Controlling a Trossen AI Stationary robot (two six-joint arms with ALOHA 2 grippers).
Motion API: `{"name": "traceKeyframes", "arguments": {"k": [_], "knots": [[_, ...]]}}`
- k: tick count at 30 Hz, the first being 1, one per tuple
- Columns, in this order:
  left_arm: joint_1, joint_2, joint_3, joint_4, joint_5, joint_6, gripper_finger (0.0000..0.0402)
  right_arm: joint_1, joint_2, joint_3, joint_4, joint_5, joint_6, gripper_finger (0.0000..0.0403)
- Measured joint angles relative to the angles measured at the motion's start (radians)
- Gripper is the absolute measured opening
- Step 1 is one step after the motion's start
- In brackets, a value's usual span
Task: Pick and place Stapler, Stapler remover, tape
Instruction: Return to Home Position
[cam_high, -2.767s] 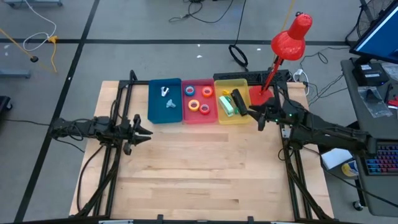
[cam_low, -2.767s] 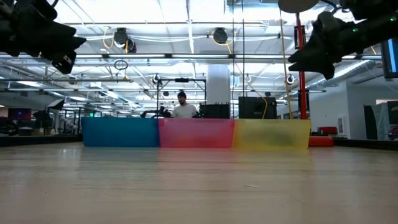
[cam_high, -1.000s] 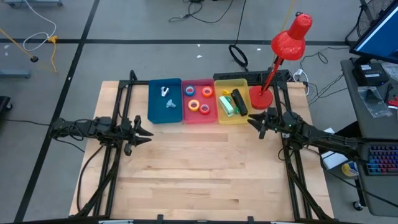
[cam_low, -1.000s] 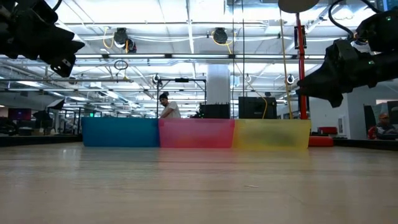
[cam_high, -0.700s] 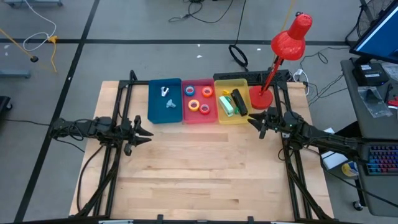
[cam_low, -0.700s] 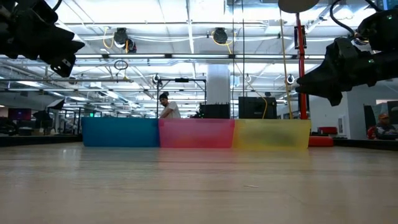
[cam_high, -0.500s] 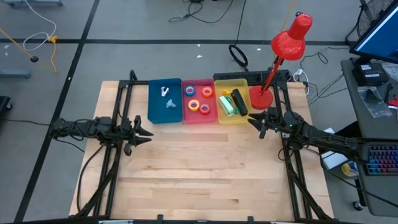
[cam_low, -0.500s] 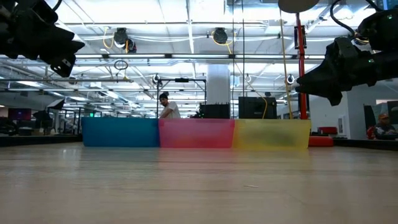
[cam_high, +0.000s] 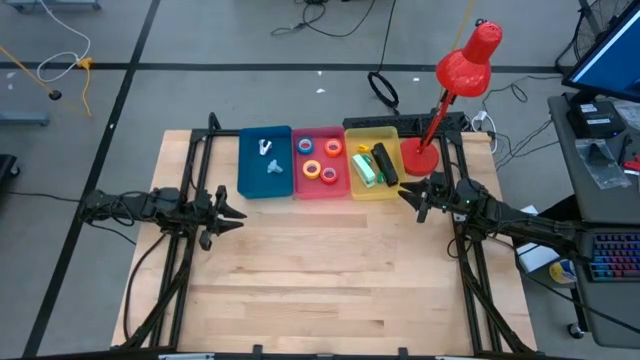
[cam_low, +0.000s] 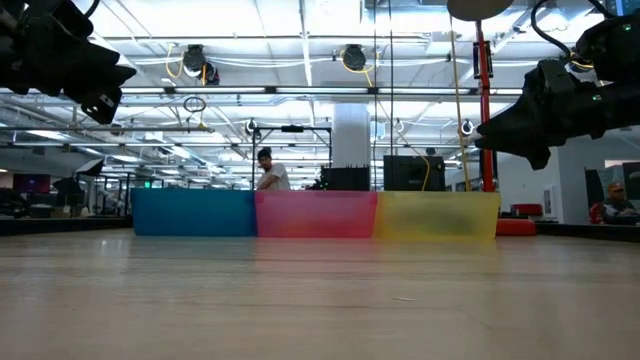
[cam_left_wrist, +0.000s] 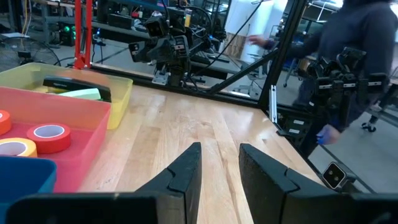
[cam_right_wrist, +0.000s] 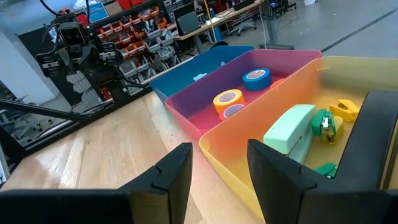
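Counting across the pale wooden table (cam_high: 320, 280), we find three open plastic bins in one row: a pink bin (cam_high: 320, 192) in the middle, a blue bin (cam_high: 262, 186) touching its left side and a yellow bin (cam_high: 358, 190) touching its right side. All four ring-shaped tape rolls lie inside the pink bin, flat, with their core holes facing up. The blue tape roll (cam_high: 305, 146) and the orange tape roll (cam_high: 333, 147) lie toward its back wall, the yellow tape roll (cam_high: 311, 169) and the red tape roll (cam_high: 328, 175) toward its front wall.

Two staplers rest in the bin right of the pink bin, a mint-green stapler (cam_high: 367, 170) and a black stapler (cam_high: 385, 165). They lie side by side, long axes running back to front at a slight slant; we cannot tell which end is the head. Two more pieces, a pale staple remover (cam_high: 265, 147) and a light blue staple remover (cam_high: 275, 166), sit in the bin left of the pink bin.

Of the two arms, the left gripper (cam_high: 232, 213) hangs above the table, forward and well left of the pink bin, fingers parted and holding nothing. The right gripper (cam_high: 408, 194) hangs forward and right of the pink bin, likewise spread and empty.
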Motion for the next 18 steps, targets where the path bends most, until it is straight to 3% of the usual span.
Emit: {"name": "traceKeyframes", "arguments": {"k": [18], "knots": [[0.0,0.0,0.0,0.0,0.0,0.0,0.0108,0.0,0.0,0.0,0.001,0.0,0.0,0.0142]]}}
